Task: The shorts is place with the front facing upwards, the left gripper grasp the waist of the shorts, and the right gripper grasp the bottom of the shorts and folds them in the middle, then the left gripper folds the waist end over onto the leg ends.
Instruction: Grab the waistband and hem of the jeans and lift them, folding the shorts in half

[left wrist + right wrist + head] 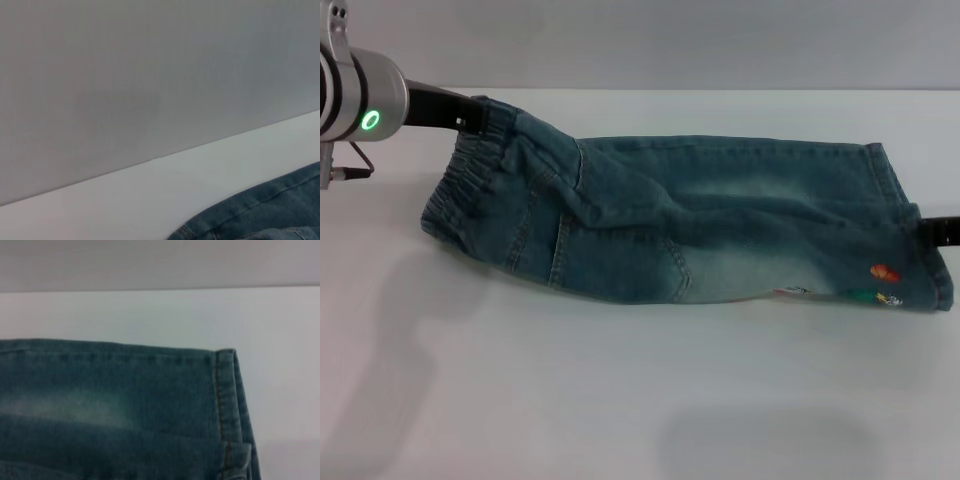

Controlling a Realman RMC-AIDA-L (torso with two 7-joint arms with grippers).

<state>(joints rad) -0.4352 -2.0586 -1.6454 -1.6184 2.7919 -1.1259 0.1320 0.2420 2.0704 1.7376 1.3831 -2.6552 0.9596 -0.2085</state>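
The blue-green denim shorts (pixel 670 220) lie folded lengthwise on the white table (pixel 620 400), with the puckered waist (pixel 470 175) at the left and the leg ends (pixel 905 200) at the right. A small colourful patch (pixel 885 272) sits near the hems. My left gripper (pixel 475 115) reaches in from the far left and is shut on the far corner of the waistband, which is slightly raised. My right gripper (pixel 925 228) shows only as a black tip at the right edge, closed on the leg hem. The right wrist view shows the stitched hem (pixel 227 390) close up. The left wrist view shows a denim edge (pixel 260 215).
A grey wall (pixel 670 40) runs along the table's far edge behind the shorts. Bare white tabletop stretches in front of the shorts, toward me, and to both sides.
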